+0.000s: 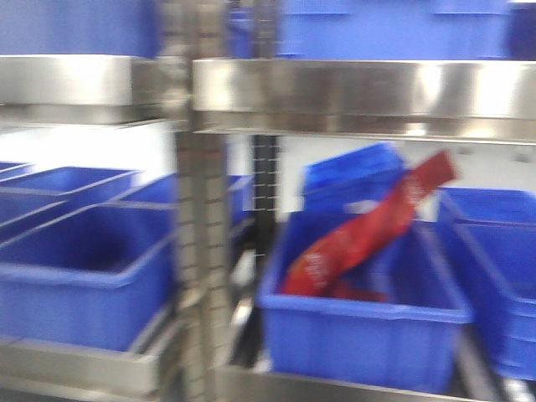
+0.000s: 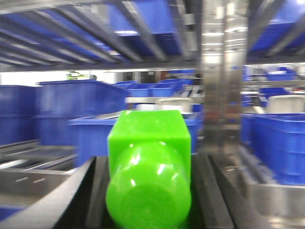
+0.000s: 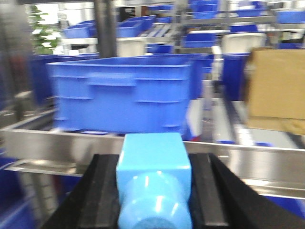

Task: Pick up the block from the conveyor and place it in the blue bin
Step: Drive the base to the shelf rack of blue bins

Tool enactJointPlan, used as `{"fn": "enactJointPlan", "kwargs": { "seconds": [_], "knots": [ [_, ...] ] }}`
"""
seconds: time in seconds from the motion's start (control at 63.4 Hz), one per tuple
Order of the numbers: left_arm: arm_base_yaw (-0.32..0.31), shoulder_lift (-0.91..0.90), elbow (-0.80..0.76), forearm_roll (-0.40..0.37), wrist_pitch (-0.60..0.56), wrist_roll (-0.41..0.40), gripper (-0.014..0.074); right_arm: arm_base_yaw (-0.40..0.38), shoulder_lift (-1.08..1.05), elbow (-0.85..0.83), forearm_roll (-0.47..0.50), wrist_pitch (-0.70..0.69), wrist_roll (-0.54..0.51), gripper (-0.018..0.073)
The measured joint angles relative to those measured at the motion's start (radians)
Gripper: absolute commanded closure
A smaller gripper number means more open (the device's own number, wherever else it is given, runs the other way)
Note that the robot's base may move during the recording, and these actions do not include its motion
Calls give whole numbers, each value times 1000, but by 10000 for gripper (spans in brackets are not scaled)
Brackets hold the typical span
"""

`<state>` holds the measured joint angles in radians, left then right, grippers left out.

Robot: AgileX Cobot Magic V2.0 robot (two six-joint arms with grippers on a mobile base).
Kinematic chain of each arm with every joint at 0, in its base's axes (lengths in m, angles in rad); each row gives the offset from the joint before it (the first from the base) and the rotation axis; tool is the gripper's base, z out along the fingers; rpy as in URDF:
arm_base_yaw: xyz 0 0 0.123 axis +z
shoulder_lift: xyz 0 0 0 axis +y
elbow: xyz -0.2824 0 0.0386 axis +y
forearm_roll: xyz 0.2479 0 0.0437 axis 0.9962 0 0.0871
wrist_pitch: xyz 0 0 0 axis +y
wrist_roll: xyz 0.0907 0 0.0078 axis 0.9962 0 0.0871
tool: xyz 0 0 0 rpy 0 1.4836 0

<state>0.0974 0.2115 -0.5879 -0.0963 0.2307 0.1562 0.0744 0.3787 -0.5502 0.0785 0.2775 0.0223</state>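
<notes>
The green block [image 2: 148, 143] sits clamped between the black fingers [image 2: 88, 195] of the left gripper [image 2: 148, 162]. A light-blue block [image 3: 153, 164] is pinched the same way by the right gripper [image 3: 153, 157], fingers [image 3: 102, 191] pressed on its flanks, likely so neither slips while carried. A blue bin [image 3: 124, 95] stands at 12 o'clock beyond it on a steel shelf [image 3: 57, 143], probably the drop target.

Bright indoor light — heavy motion blur throughout; glare on steel rails [image 1: 352, 88].
</notes>
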Motion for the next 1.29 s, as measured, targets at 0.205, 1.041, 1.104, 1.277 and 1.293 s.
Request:
{"fn": "enactJointPlan", "kwargs": {
  "seconds": [0.205,1.041,1.104,1.277,1.293],
  "knots": [
    [0,0,0,0,0,0,708,0,0,0,0,0,0,721],
    [1,0,0,0,2,0,708,0,0,0,0,0,0,721],
    [1,0,0,0,2,0,708,0,0,0,0,0,0,721],
    [1,0,0,0,2,0,708,0,0,0,0,0,0,721],
    [1,0,0,0,2,0,708,0,0,0,0,0,0,721]
  ]
}}
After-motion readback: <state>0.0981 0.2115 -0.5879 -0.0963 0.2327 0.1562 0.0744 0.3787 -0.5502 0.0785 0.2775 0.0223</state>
